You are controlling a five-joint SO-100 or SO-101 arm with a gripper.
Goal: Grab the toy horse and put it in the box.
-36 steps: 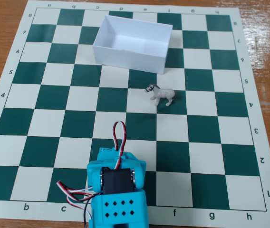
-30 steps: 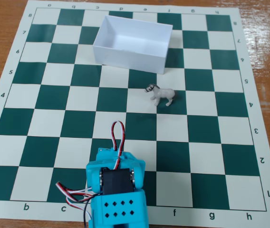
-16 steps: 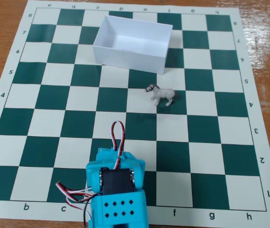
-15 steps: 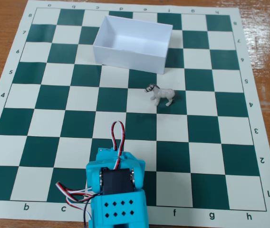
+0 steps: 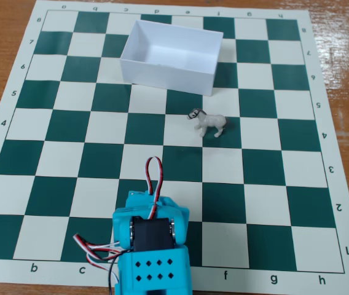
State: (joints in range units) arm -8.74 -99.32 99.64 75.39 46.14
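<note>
The toy horse [image 5: 209, 124] is small and off-white with dark mane markings. It stands on the chessboard mat a little right of centre, head to the left. The box [image 5: 172, 57], white and open-topped, sits about one square behind it at the back centre and looks empty. My cyan arm [image 5: 152, 246] rises at the bottom edge, roughly two squares in front of the horse and to its left. Its body and a red wire loop [image 5: 153, 175] hide the gripper's fingers, so whether they are open or shut does not show.
The green-and-white chessboard mat [image 5: 51, 153] covers most of the wooden table [image 5: 2, 24]. Red, white and black servo wires [image 5: 94, 249] stick out from the arm's left side.
</note>
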